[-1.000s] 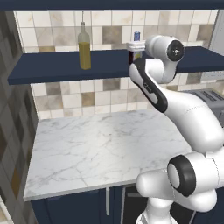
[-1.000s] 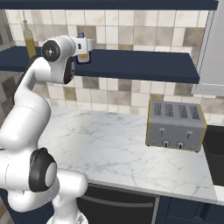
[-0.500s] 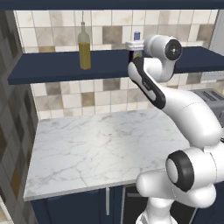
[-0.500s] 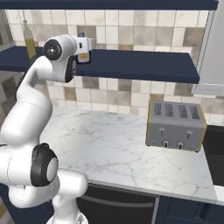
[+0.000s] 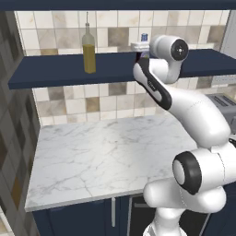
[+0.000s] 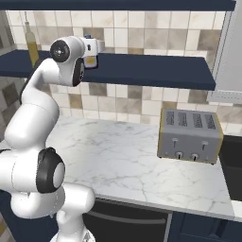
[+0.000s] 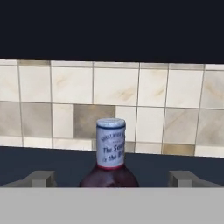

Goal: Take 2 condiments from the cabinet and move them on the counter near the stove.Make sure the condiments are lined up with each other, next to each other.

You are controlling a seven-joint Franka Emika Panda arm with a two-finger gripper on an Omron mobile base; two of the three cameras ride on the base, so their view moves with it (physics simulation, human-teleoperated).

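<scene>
On the navy cabinet shelf point(image 5: 50, 76) stand both condiments. The tall slim oil bottle point(image 5: 89, 50) is at the left, also seen at the left edge of the right base view point(image 6: 31, 45). The shorter dark red-brown bottle point(image 7: 110, 151), with its blue cap point(image 5: 144, 37) and pale label point(image 6: 91, 60), stands further right. My gripper point(image 7: 111, 179) is level with it and open. Its fingertips point(image 7: 41, 178) stand wide on either side of the bottle, with gaps on both sides. The white marble counter point(image 5: 92, 156) lies below. The stove shows as a black strip point(image 6: 235, 165) at the right edge.
A steel toaster point(image 6: 189, 134) stands on the counter point(image 6: 118, 160) to the right, beside the stove. Beige-grey tiles point(image 7: 113, 87) back the shelf, and a second navy board point(image 6: 118, 4) runs above it. A grey wall point(image 5: 14, 138) bounds the counter on the left.
The hand has crept slightly closer to the dark bottle on the shelf. The jaws stay wide open and both bottles stand where they were.
</scene>
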